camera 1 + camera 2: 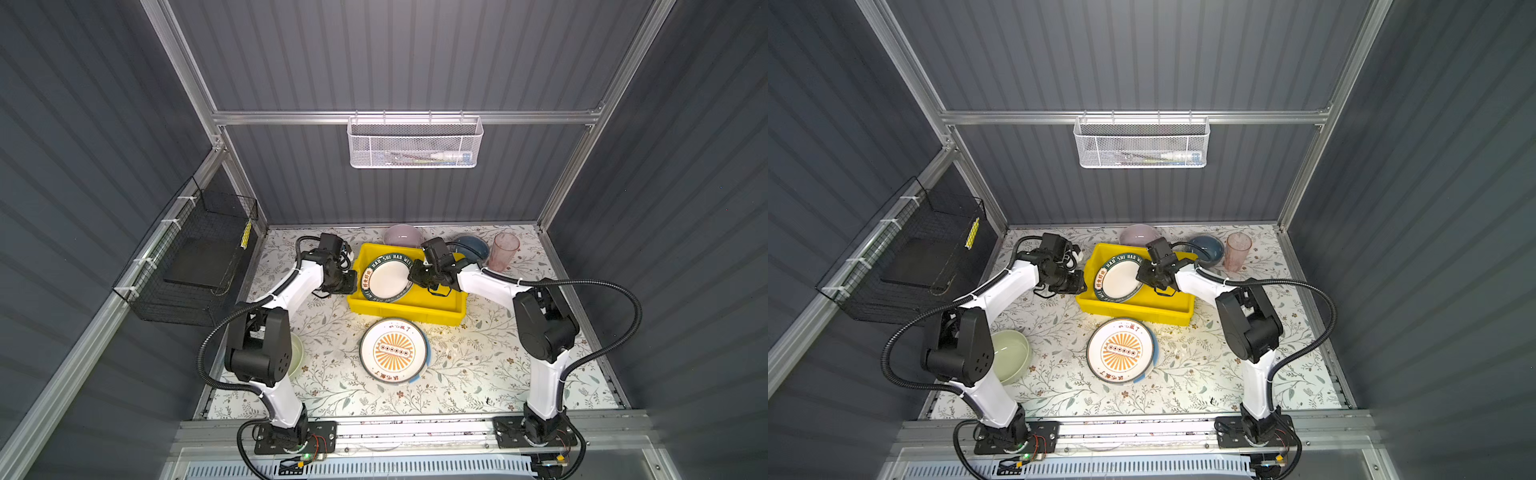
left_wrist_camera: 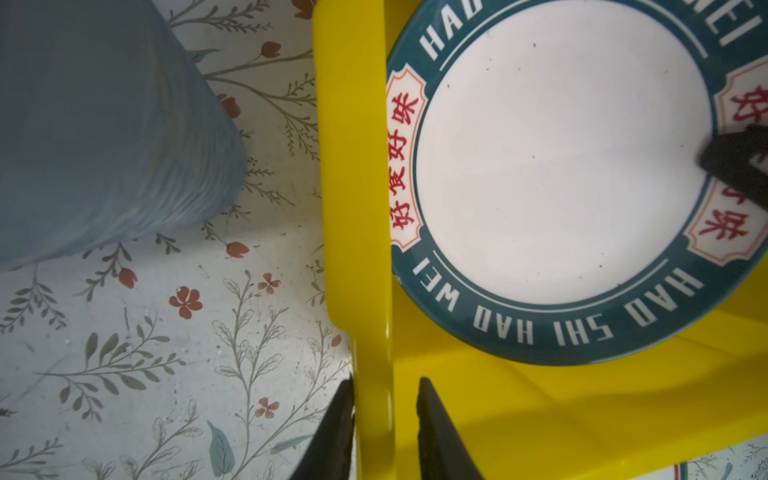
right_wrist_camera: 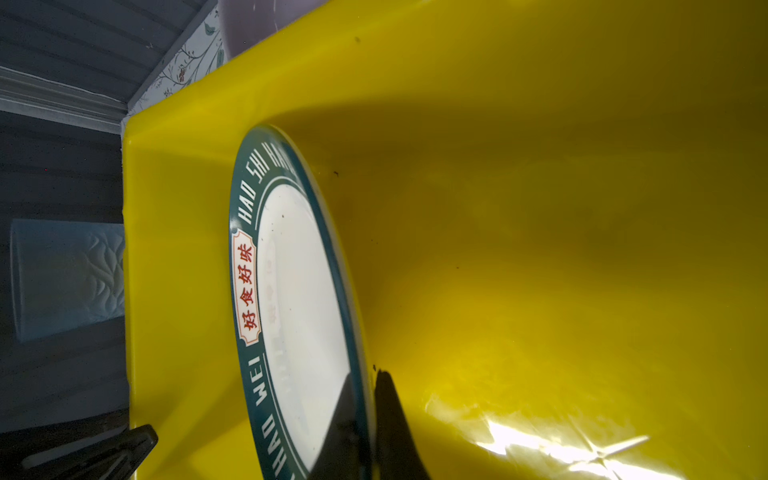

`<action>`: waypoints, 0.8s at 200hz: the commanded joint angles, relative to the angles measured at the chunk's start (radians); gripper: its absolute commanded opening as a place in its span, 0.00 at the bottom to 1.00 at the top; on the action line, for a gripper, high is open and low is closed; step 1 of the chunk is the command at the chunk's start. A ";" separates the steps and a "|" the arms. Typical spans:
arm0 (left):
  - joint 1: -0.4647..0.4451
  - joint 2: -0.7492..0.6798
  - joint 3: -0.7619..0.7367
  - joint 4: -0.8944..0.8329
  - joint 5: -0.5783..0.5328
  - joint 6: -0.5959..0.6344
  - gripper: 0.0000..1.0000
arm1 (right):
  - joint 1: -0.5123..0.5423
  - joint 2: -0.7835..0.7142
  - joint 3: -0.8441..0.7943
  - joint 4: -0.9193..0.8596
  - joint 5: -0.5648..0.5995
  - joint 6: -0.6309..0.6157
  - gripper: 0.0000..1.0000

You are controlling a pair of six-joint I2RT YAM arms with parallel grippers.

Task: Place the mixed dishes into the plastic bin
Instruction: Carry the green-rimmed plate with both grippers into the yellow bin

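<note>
Right gripper (image 3: 365, 386) jaws grasp the green-rimmed plate (image 1: 388, 276) at its 3 o'clock rim; the plate sits tilted in the 9 o'clock half of the plastic bin (image 1: 405, 309); left gripper (image 2: 386, 380) jaws straddle the bin's 9 o'clock wall, released, the inner one clear of it; the bin stands on the tabletop (image 1: 332, 386) toward 12 o'clock.
</note>
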 commanded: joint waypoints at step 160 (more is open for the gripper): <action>-0.001 -0.060 -0.019 0.013 0.092 0.029 0.33 | 0.022 0.046 0.021 -0.034 0.011 -0.101 0.37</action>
